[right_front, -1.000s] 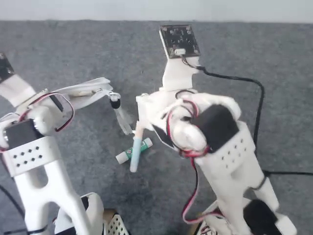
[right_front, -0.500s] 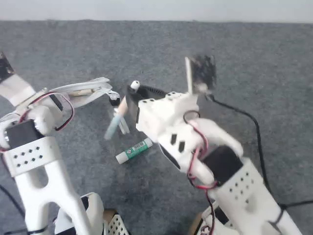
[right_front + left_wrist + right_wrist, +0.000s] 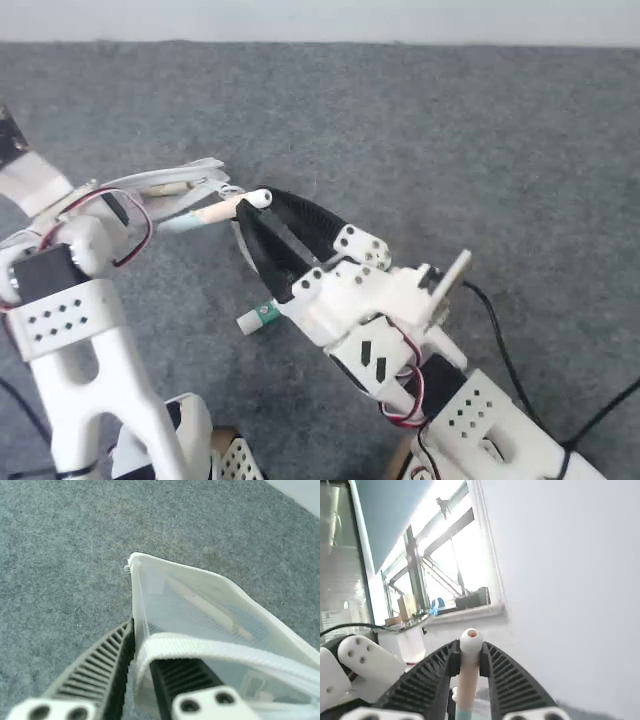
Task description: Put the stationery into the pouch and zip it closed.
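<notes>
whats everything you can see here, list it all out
pouch: 1, see-through white mesh, held up over the carpet by its edge
pale stick-shaped item: at least 1, beige, inside the pouch, seen through the mesh
pen: 1, white cap, cream and light blue body, held with its blue end at the pouch
glue stick: 1, white with green label, lying on the carpet, partly hidden under the right arm
carpet: 1, grey, covering the table
window: 1, bright, in the room behind
left end effector: 1, black fingers, shut on the pouch
right end effector: 1, black fingers, shut on the pen
</notes>
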You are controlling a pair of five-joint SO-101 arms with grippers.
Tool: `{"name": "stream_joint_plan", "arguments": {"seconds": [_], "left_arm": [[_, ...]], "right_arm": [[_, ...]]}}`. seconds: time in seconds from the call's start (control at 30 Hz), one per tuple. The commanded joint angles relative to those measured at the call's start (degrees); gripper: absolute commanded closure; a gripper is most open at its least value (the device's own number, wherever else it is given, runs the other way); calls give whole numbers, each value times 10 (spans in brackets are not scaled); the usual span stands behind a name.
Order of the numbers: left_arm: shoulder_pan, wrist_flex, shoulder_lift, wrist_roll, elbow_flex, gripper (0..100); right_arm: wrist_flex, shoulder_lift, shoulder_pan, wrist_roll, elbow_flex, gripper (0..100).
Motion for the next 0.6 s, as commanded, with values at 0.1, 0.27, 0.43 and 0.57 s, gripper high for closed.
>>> {"name": "stream_joint_plan", "arguments": {"seconds": [0.1,0.27,0.43,0.57], "left_arm": [[8,-12,-4,7,-10,989],[8,-12,-4,7,-10,989],[8,-12,-4,7,-10,989],[7,-12,-4,7,-9,989]], "right_arm": [[-43,-21,-4,15,-5,992],[-50,7,-4,14,-11,992],[-105,58,15,16,-13,992],[-162,99,40,16,-13,992]]}}
